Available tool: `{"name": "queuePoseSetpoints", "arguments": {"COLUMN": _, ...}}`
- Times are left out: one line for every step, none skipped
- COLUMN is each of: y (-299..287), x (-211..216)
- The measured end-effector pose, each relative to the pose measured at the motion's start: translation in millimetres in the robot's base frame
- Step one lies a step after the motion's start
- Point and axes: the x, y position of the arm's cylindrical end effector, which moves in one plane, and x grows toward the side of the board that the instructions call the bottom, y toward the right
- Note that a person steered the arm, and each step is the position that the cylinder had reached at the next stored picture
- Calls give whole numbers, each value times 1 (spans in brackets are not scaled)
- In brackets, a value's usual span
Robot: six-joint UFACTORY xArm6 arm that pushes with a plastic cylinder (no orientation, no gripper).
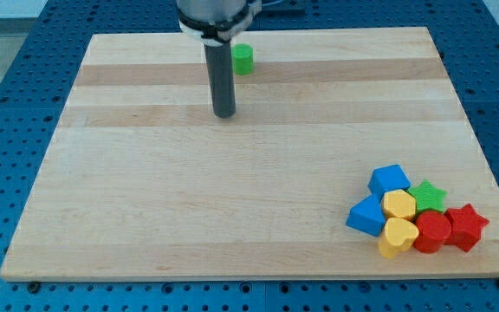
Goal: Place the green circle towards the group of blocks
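Gripperless, the rod's tip [224,113] rests on the counter [189,208] near its far edge, just below and left of the green circle [243,59]. Well apart, at the near right corner, huddle blue, yellow, red and green-star blocks [414,219].

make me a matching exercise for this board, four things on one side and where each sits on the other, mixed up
Things
1. green circle
2. my tip
3. green star
4. red star

Places
A. far right end of the group of blocks
B. near the board's top edge, alone
C. below and just left of the green circle, apart from it
D. in the group, right of the upper blue block

Pairs: 1-B, 2-C, 3-D, 4-A
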Motion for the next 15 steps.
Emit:
{"name": "queuePoseSetpoints", "arguments": {"y": -17, "x": -51}}
{"name": "queuePoseSetpoints", "arguments": {"y": -31, "x": -109}}
{"name": "queuePoseSetpoints", "arguments": {"y": -21, "x": -175}}
{"name": "queuePoseSetpoints", "arguments": {"y": -21, "x": -175}}
{"name": "queuePoseSetpoints", "arguments": {"y": -19, "x": -171}}
{"name": "queuePoseSetpoints", "arguments": {"y": 11, "x": -140}}
{"name": "queuePoseSetpoints", "arguments": {"y": 29, "x": -121}}
{"name": "queuePoseSetpoints", "arguments": {"y": 42, "x": -104}}
{"name": "queuePoseSetpoints", "arguments": {"y": 56, "x": -77}}
{"name": "queuePoseSetpoints", "arguments": {"y": 71, "x": -42}}
{"name": "queuePoseSetpoints", "arguments": {"y": 84, "x": -6}}
{"name": "queuePoseSetpoints", "arguments": {"y": 94, "x": 25}}
{"name": "queuePoseSetpoints", "arguments": {"y": 97, "x": 23}}
{"name": "queuePoseSetpoints", "arguments": {"y": 96, "x": -33}}
{"name": "queuePoseSetpoints", "arguments": {"y": 84, "x": -89}}
